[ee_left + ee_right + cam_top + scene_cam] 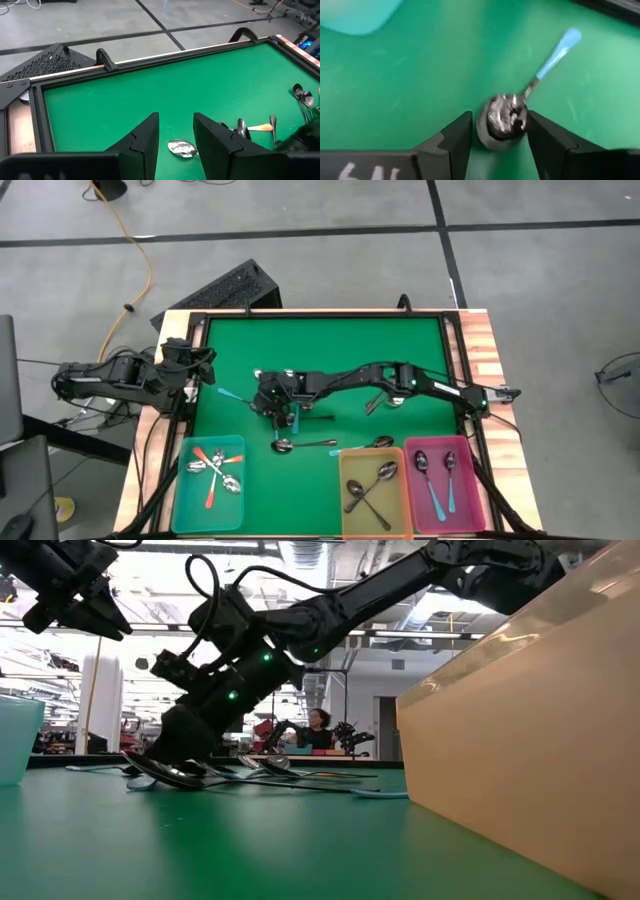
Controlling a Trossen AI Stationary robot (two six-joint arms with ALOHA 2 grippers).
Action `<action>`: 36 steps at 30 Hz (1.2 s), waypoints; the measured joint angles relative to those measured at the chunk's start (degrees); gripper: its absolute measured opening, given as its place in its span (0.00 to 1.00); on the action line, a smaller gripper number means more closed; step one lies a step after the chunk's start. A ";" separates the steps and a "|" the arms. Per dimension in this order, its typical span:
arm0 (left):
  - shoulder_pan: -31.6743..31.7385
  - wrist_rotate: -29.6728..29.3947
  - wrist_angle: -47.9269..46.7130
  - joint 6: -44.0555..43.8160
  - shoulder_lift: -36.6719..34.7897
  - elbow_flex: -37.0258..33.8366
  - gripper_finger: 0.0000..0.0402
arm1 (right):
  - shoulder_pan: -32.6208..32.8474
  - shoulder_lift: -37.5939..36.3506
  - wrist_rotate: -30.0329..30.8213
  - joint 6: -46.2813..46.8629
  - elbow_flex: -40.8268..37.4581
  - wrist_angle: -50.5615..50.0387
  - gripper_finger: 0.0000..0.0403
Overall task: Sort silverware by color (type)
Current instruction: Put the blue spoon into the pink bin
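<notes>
My right gripper (277, 410) reaches across to the mat's centre-left, low over the mat (165, 755). In the right wrist view its fingers (455, 137) are part open on both sides of the shiny bowl of a light-blue-handled spoon (547, 67). More silverware lies loose on the green mat: a blue-handled spoon (232, 395), a metal spoon (300, 445), and others (385, 400) near the right arm. My left gripper (207, 368) hovers at the mat's left edge, open and holding nothing (176, 135); a spoon bowl (181, 148) shows on the mat beyond its fingers.
Three bins line the front edge: a teal one (185, 510) with orange-handled spoons, a yellow one (347, 515) with dark spoons, and a pink one (475, 515) with blue-handled spoons. A black raised rim (320, 313) frames the mat. A person sits far behind the table (320, 725).
</notes>
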 joint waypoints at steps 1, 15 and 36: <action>0.00 -0.01 0.00 0.00 0.01 0.00 0.26 | -0.07 0.00 0.04 0.40 0.00 -0.31 0.48; 0.00 0.00 -0.07 0.00 0.00 0.00 0.26 | 0.57 -0.11 5.01 2.92 0.02 -2.47 0.17; 0.02 -1.27 -0.82 -0.46 0.02 0.00 0.26 | -2.42 -9.36 5.13 14.56 -0.04 -5.74 0.02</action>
